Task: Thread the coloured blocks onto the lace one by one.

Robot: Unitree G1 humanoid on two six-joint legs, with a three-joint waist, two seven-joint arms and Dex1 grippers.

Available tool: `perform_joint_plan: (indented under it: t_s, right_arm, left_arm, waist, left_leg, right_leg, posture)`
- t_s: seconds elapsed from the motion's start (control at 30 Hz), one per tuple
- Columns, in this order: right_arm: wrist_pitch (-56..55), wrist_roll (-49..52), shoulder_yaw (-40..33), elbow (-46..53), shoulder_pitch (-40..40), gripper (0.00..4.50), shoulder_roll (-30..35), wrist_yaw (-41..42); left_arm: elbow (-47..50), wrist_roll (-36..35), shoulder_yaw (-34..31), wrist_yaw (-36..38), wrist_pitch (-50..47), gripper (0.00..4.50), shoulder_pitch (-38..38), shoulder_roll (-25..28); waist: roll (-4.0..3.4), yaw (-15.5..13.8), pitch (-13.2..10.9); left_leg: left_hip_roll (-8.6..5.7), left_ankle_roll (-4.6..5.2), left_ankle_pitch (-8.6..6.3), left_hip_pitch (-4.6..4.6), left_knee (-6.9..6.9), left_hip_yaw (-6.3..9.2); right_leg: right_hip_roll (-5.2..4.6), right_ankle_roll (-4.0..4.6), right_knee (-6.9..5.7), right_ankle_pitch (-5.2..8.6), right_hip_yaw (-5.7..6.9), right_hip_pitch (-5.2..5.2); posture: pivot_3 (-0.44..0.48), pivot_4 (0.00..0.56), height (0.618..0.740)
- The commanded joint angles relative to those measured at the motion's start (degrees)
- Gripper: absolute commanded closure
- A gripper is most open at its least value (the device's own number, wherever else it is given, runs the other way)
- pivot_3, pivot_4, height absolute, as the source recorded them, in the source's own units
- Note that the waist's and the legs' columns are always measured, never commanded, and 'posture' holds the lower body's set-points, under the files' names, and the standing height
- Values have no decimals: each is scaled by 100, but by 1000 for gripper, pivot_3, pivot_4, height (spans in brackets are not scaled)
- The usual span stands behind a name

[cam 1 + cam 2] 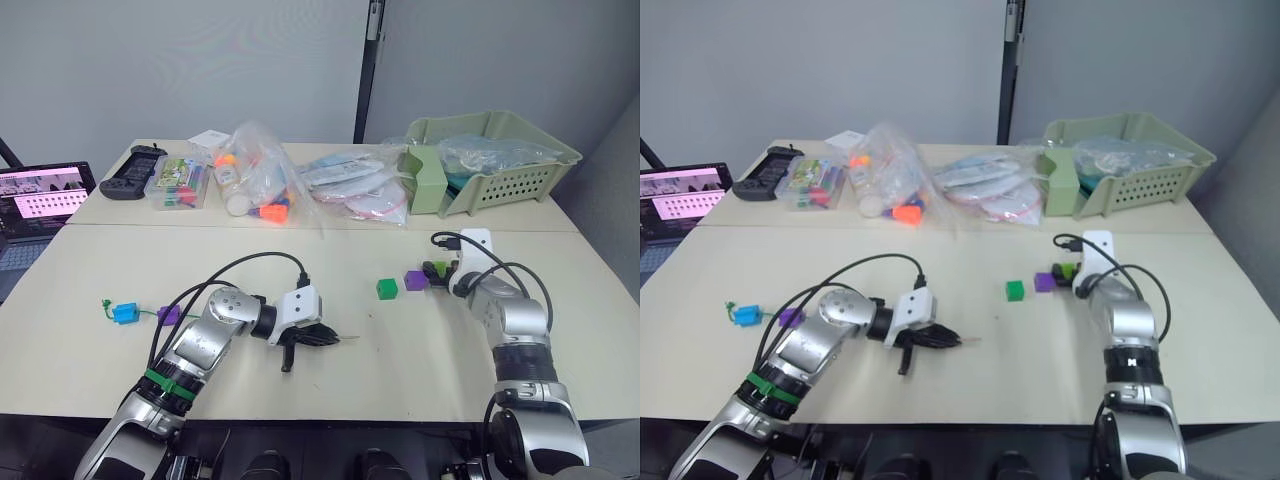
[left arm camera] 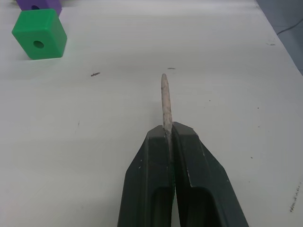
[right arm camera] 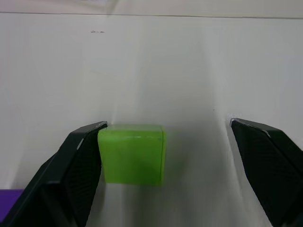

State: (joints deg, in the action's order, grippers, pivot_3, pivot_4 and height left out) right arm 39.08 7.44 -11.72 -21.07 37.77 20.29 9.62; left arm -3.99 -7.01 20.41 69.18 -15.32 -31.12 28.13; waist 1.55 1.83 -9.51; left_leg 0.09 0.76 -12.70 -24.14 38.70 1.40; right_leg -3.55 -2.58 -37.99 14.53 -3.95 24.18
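Two hands low on bench (image 1: 80, 280). Left hand (image 2: 168, 135) pinched shut on lace (image 2: 165, 99) tip, pointing 3 o'clock. Right hand (image 3: 165, 137) spread wide, lime green block (image 3: 132, 152) against one finger. Purple block (image 1: 415, 280), dark green block (image 1: 387, 288) at its 9 o'clock. Blue block (image 1: 125, 313) threaded, far left. No legible writing.

The purple block (image 2: 40, 4) is cut off by the frame edge.

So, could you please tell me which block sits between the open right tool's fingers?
The lime green block, against one finger of the right tool; the purple block and dark green block lie outside.
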Motion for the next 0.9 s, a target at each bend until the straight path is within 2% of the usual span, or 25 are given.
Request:
perform_joint_plan:
  t_s: [0.03, 0.2, 0.3, 0.37, 0.47, 0.57, 0.63, 0.77, 0.9]
  right_arm:
    - [-153, 7, -18, 93, 79, 1596, 67, 6]
    - [-143, 42, -8, 186, 24, 3286, 14, 14]
    - [-126, 104, -64, 440, -54, 3333, -41, -31]
    - [45, 178, -133, 978, -205, 3333, -91, -118]
    - [554, 293, -219, 2293, -538, 3333, -239, -325]
    - [1591, 463, -179, 4249, -1011, 3333, -576, -694]
    - [2196, 493, -85, 5149, -1225, 3333, -802, -903]
    - [3542, 475, 640, 7048, -1732, 3333, -1526, -1478]
    - [4393, 384, 1300, 7814, -1941, 3333, -2108, -1865]
  left_arm:
    - [182, -91, -91, -21, -26, 4500, -26, 14]
    - [161, -88, -91, -21, -22, 4500, -36, 13]
    - [139, -80, -89, -20, -9, 4500, -39, 16]
    - [149, -85, -95, -15, -13, 4500, -27, 29]
    - [140, -86, -113, -6, 7, 4500, -5, 65]
    - [112, -101, -145, -7, 1, 4500, -4, 103]
    - [115, -119, -165, -6, -10, 4500, 9, 124]
    - [109, -150, -218, 23, -20, 4500, 59, 199]
    - [205, -203, -295, 54, -118, 4500, 110, 301]
  waist:
    - [0, 6, 0]
    - [0, 34, 0]
    - [0, 40, 0]
    - [-1, 39, 0]
    - [-2, 37, 0]
    - [-5, 39, 1]
    - [-6, 38, 2]
    - [-7, 44, 3]
    - [-7, 58, 3]
  left_leg:
    - [0, 0, 0, 0, 0, 1]
    - [0, 0, 0, 1, -2, 3]
    - [1, 0, 0, 1, -4, 3]
    - [1, 0, 0, 1, -5, 5]
    - [1, 0, 0, -2, -6, 10]
    - [2, 0, 0, -4, -8, 15]
    - [3, 0, 0, -5, -8, 17]
    - [4, 0, 0, -3, -7, 19]
    - [5, 0, 0, -4, -6, 17]
  right_leg:
    - [0, 0, 0, 0, 0, 0]
    - [0, 0, 0, 0, 0, 0]
    - [0, 0, 0, 0, 0, 0]
    - [0, 0, -1, 0, 0, 2]
    - [-1, 0, -2, 0, -1, 6]
    - [-1, 0, -5, 0, -1, 10]
    - [0, 0, -4, 0, 1, 9]
    - [1, 0, -3, 0, 1, 8]
    - [1, 0, -1, 1, 0, 10]
  posture:
    - [0, 150, 740]
    - [0, 150, 740]
    - [0, 150, 740]
    - [0, 150, 740]
    - [0, 150, 740]
    - [0, 150, 740]
    - [0, 150, 740]
    - [0, 150, 740]
    - [0, 150, 740]
